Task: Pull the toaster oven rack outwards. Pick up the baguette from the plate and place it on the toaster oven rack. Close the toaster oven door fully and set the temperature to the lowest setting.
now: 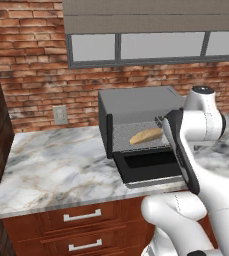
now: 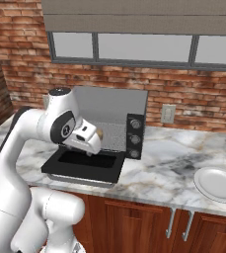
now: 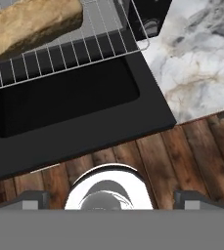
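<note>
Two steps look done: the baguette lies on the pulled-out rack just beyond the open, empty hand, which hangs over the dropped door, presumably placed to swing it shut.

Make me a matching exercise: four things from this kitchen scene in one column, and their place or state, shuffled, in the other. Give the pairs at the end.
Things
1. baguette
2. toaster oven door
3. plate
4. pincer

Place or state
A. bare, on the counter right of the oven
B. lying on the wire rack
C. open, holding nothing
D. dropped down flat, open

Pairs: 1-B, 2-D, 3-A, 4-C
</note>
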Controlling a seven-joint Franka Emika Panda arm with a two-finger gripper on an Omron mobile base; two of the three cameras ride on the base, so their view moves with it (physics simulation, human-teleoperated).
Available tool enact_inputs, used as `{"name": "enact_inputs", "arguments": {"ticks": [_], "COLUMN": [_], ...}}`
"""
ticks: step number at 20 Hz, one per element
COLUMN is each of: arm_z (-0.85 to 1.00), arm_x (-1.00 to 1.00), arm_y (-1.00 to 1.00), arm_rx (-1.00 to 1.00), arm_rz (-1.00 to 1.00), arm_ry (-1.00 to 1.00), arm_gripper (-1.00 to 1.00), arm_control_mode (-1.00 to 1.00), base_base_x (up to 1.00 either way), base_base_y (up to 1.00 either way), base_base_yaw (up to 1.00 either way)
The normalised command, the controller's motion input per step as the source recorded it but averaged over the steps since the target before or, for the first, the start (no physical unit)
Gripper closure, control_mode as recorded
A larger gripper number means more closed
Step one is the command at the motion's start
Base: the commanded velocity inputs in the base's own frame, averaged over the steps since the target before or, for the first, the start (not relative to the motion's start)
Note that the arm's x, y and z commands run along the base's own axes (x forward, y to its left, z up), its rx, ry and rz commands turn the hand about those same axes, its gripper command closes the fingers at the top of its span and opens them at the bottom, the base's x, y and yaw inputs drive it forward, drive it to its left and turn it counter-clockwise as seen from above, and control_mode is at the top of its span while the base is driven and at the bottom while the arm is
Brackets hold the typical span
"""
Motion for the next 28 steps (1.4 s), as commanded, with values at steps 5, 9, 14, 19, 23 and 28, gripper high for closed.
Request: {"name": "enact_inputs", "arguments": {"ticks": [5,9,14,19,23,28], "arm_z": [-0.23,-0.16,-0.16,-0.17,-0.17,-0.15], "arm_x": [0.12,0.34,0.35,0.41,0.35,0.14], "arm_y": [0.15,0.18,0.07,0.01,0.0,0.0], "arm_rx": [0.0,0.0,0.0,0.0,0.0,0.0], "arm_rz": [0.02,0.01,0.0,0.04,0.14,0.14], "arm_ry": [0.0,-0.01,0.0,0.0,0.03,0.04], "arm_gripper": [-1.0,-1.0,-1.0,-1.0,-1.0,-1.0], "arm_control_mode": [-1.0,-1.0,-1.0,-1.0,-1.0,-1.0], "base_base_x": [0.0,0.0,0.0,0.0,0.0,0.0], "base_base_y": [0.0,0.0,0.0,0.0,0.0,0.0], "base_base_yaw": [0.0,0.0,0.0,0.0,0.0,0.0]}}
